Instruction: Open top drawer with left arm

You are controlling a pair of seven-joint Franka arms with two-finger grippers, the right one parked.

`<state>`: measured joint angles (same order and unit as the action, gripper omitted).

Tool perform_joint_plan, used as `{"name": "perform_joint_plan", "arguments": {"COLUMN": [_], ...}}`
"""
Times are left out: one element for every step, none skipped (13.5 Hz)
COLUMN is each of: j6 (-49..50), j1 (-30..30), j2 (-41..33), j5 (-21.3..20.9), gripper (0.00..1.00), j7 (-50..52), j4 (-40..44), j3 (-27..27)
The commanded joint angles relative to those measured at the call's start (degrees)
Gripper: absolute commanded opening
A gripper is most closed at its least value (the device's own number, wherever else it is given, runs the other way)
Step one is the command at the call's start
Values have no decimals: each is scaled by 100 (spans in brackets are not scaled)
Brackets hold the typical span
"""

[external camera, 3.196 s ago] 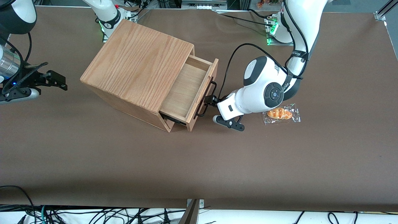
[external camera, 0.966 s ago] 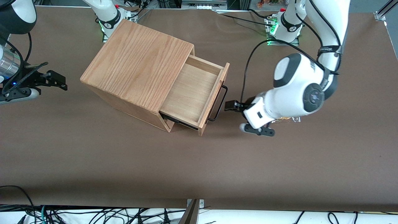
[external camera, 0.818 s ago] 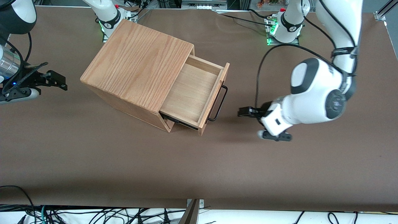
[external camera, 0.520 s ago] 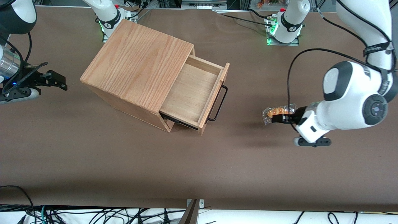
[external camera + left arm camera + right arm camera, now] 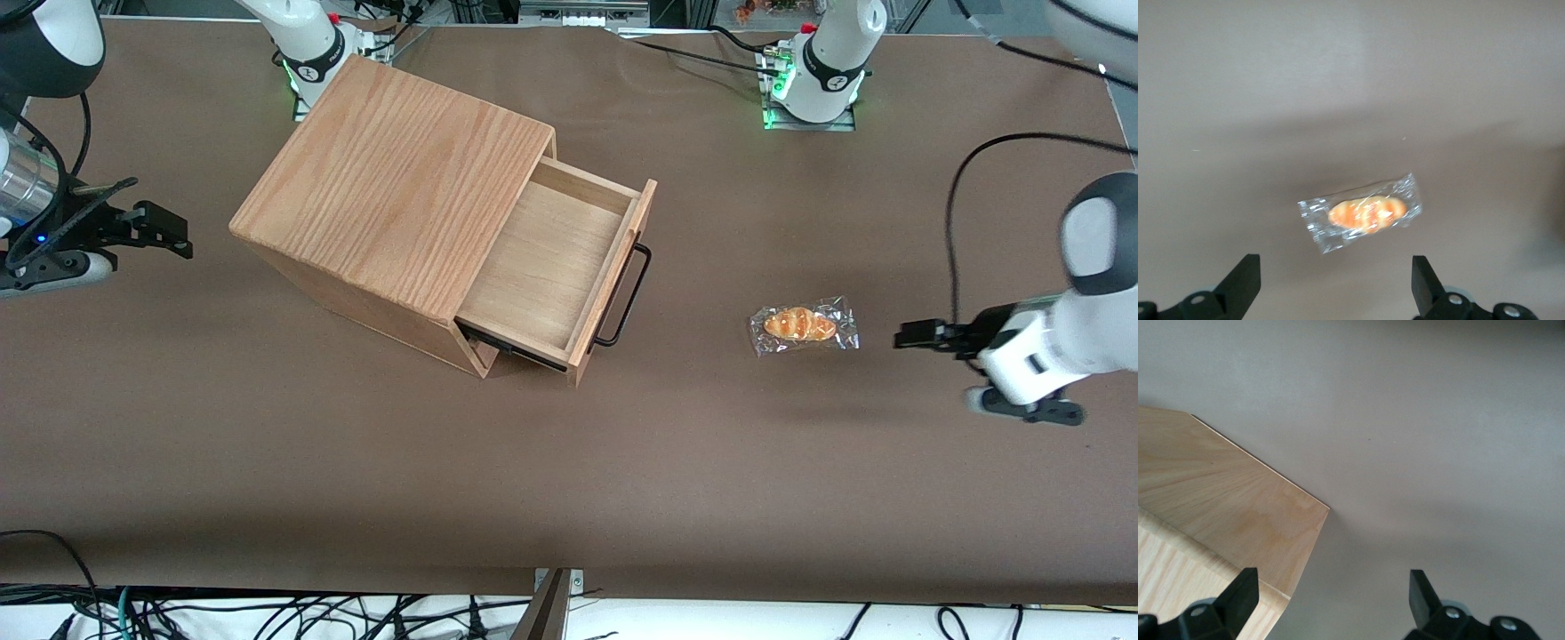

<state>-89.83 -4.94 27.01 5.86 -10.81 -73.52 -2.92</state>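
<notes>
The top drawer of the oak-grain wooden box stands pulled out, showing its bare wooden floor. Its black bar handle has nothing on it. My left arm has drawn off toward the working arm's end of the table. Its gripper hangs above the brown table, well away from the drawer, and points nearly straight down. In the left wrist view the gripper is open, with both black fingertips wide apart and nothing between them.
A bread roll in a clear wrapper lies on the table between the drawer and the gripper, and the same bread roll packet lies ahead of the gripper in the left wrist view. A corner of the box appears in the right wrist view.
The drawer slid further out, then the gripper let go of the handle. The arm has swung away over the bread roll packet toward the working arm's end of the table.
</notes>
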Motion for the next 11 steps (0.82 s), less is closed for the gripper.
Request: {"name": "perform_joint_plan", "arguments": {"j6": [-87, -123, -123, -123, -114, -114, -79, -53, -122, -149, -158], "j1": [142, 178, 187, 239, 292, 336, 345, 345, 345, 336, 336], "j2": [-1247, -1651, -2003, -2363, -2680, -2866, -2955, -3017, -3104, -3114, -3097], "j5": [-269, -330, -496, -585, -577, -577, -516, -516, -568, -594, -586], "gripper": [100, 100, 100, 100, 100, 100, 100, 100, 100, 100, 100], "j7": [-307, -299, -307, -325, -325, -308, -255, -220, -202, -158, -141], "j4": [-1100, -1382, -1619, -1891, -2025, -2035, -2035, -2096, -2253, -2281, -2281], "j3": [211, 291, 292, 292, 274, 239, 230, 187, 30, -42, -42]}}
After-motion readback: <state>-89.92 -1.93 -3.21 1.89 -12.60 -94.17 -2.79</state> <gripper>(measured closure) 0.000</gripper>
